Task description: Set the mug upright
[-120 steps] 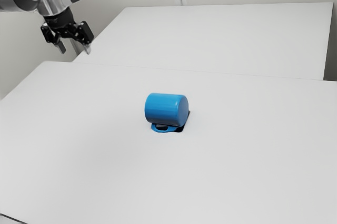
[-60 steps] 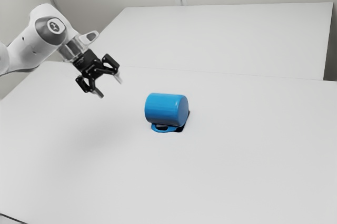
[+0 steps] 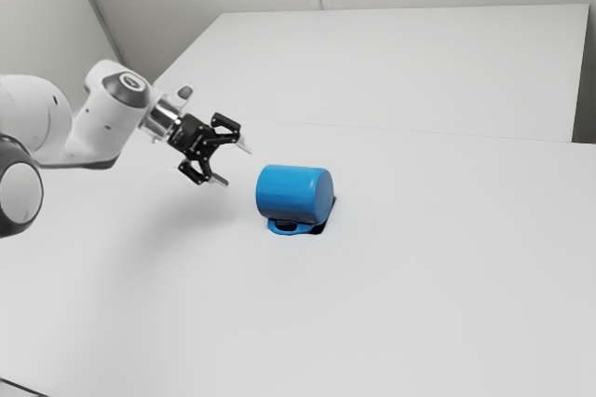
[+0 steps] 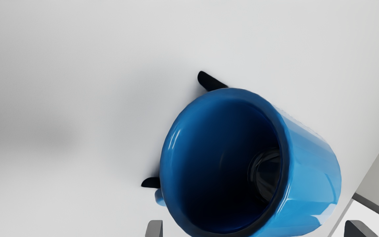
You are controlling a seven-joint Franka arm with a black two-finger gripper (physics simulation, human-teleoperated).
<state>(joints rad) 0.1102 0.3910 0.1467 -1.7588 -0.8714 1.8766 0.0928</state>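
The gripper (image 3: 235,163) hangs above the white table in the exterior view, its fingers spread, just to the exterior view's left of the mug and apart from it. The blue mug (image 3: 291,194) lies on its side, with its base toward the exterior view's right and its handle low against the tabletop. In the wrist view the mug (image 4: 311,177) has its mouth facing my hand, and dark inner walls show. My gripper (image 4: 253,228) is open there, one fingertip on either side of the mug's lower part; most of the handle is hidden behind the rim.
The white table (image 3: 419,276) extends around the mug. Beyond it stands another white surface (image 3: 400,61), with pale walls behind. Black shapes (image 4: 209,80) stick out from under the mug on the tabletop.
The arm has come in from the exterior view's upper left, lower and closer to the mug, its hand tilting so the open fingers point toward the mug. The mug has not moved.
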